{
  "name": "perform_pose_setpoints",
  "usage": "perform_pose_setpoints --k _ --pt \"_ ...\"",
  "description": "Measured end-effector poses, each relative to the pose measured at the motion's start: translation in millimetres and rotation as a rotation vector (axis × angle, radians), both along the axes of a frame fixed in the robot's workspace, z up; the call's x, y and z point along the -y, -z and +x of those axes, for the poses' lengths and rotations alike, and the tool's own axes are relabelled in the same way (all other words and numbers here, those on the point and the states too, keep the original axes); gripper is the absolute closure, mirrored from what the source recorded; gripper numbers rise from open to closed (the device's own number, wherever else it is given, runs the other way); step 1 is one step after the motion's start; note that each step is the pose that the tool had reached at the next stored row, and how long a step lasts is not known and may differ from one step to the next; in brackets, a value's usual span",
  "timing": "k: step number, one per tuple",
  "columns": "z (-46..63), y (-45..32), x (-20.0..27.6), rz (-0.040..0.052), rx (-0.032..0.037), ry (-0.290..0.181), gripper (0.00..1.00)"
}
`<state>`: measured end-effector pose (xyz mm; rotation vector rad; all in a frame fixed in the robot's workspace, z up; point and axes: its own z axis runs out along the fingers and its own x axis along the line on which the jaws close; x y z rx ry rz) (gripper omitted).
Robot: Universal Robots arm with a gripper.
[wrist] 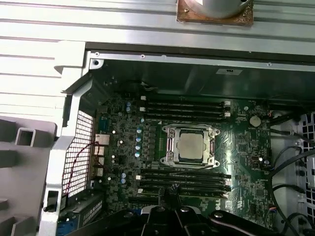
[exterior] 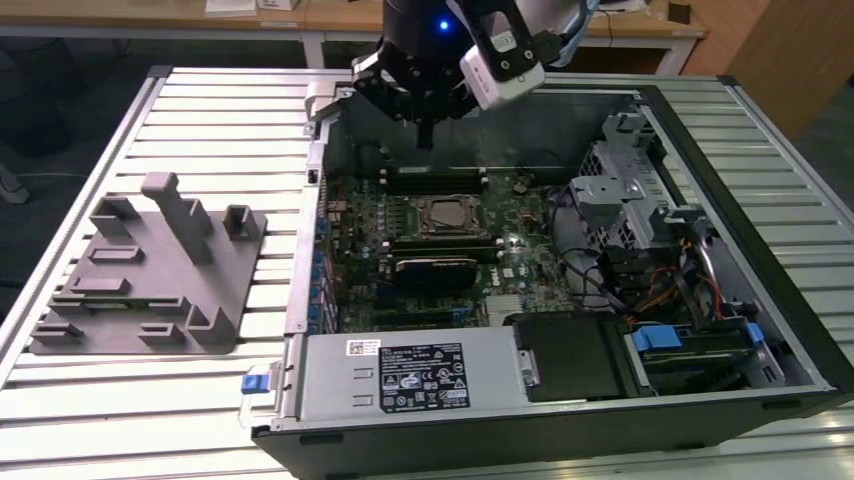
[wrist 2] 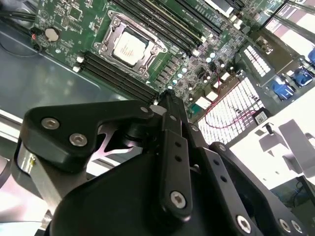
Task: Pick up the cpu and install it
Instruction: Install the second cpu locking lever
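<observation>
One small square silvery-grey cpu (wrist: 191,143) with a pale rim sits seated in the single black-framed metal socket (wrist: 170,145) of the green motherboard (wrist: 246,147), inside one open black and grey computer case (exterior: 747,130); in the second wrist view the cpu (wrist 2: 129,48) lies flat within the socket frame, flanked by dark memory slots on both sides. The one black end effector (exterior: 424,128) hangs above the far wall of the case, well apart from the cpu, its fingers (wrist 2: 170,115) pressed together into a narrow point with nothing between them. One large grey plastic tray (exterior: 147,290) with upright posts stands on the pale slatted metal worktop (exterior: 200,110), on the exterior view's left of the case and carrying a thin green memory stick. A silver power supply box (exterior: 400,375) with a black label fills the case's near corner. Beyond the worktop stands a wooden desk (exterior: 641,25) on white legs.
</observation>
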<state>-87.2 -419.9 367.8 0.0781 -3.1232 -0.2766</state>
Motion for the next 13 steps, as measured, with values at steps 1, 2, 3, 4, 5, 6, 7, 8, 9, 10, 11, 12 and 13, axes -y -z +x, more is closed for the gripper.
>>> perform_pose_setpoints --k 1,2,3,4,5,6,7,8,9,10,11,12,13 --pt "0.0 0.2 0.0 0.0001 0.0 0.0 0.89" --pt "0.0 0.3 0.0 0.0001 0.0 0.0 0.89" --pt "0.0 0.5 0.0 0.0001 0.0001 0.0 0.89" --pt "0.0 0.7 0.0 0.0001 0.0001 0.0 0.89" --pt "0.0 1.0 0.0 0.0001 0.0001 0.0 0.89" --pt "0.0 1.2 0.0 0.0001 0.0001 0.0 0.89" --pt "0.0 1.4 0.0 -0.0001 0.0001 0.0 0.89" --pt "0.0 1.6 0.0 -0.0001 0.0 0.0 0.89" --pt "0.0 1.9 0.0 -0.0001 0.0001 0.0 0.89" --pt "0.0 2.3 0.0 -0.0001 0.0001 0.0 0.89" --pt "0.0 2.7 0.0 -0.0002 0.0001 0.0 0.89" --pt "0.0 3.0 0.0 -0.0002 0.0001 0.0 0.89" --pt "0.0 3.4 0.0 -0.0002 0.0001 0.0 0.89"
